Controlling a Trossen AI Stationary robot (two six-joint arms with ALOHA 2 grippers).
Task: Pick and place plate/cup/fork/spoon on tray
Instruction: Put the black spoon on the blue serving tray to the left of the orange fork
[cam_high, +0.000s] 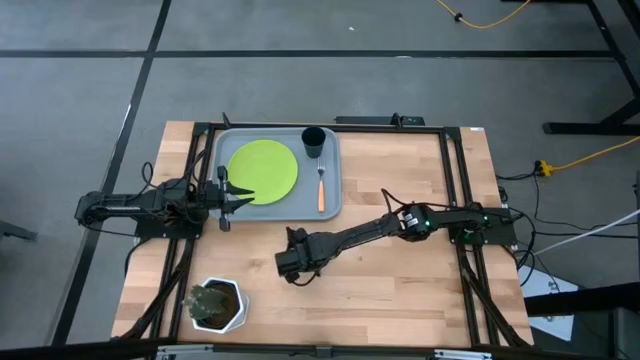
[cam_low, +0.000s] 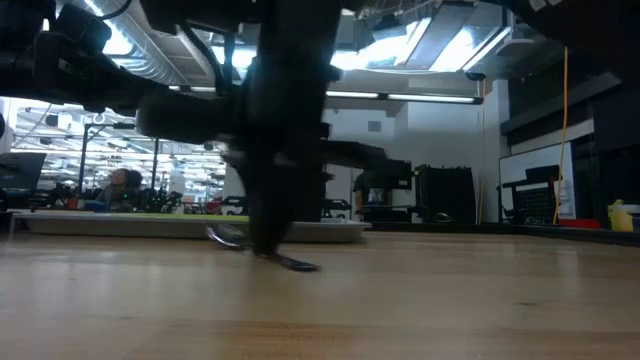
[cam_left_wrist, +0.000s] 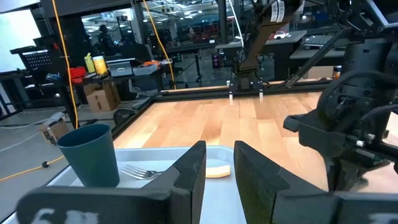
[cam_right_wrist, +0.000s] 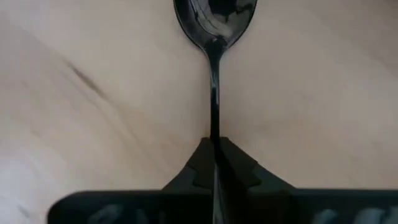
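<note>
The grey-blue tray (cam_high: 332, 205) lies at the table's far left-centre. On it are the lime-green plate (cam_high: 263, 168), the dark cup (cam_high: 313, 140) and the orange-handled fork (cam_high: 321, 188). My left gripper (cam_high: 232, 195) is open and empty over the tray's left rim, beside the plate's edge; its wrist view shows the cup (cam_left_wrist: 93, 155), the fork (cam_left_wrist: 140, 171) and the tray. My right gripper (cam_high: 292, 265) is low over the bare table, nearer than the tray, and shut on the dark spoon (cam_right_wrist: 214, 37). My right gripper pinches the spoon's thin handle (cam_right_wrist: 214, 134) between its two fingers, coming from above and pointing down. The bowl (cam_right_wrist: 214, 15) sticks out ahead of the fingers. In the low view the spoon (cam_low: 290, 262) is down at the tabletop; whether it is clear of the wood I cannot tell.
A white hexagonal pot with a plant (cam_high: 215, 305) stands at the table's near left corner. Bare wood lies to the right of the tray and around my right gripper. The right arm (cam_left_wrist: 354, 124) shows large in the left wrist view.
</note>
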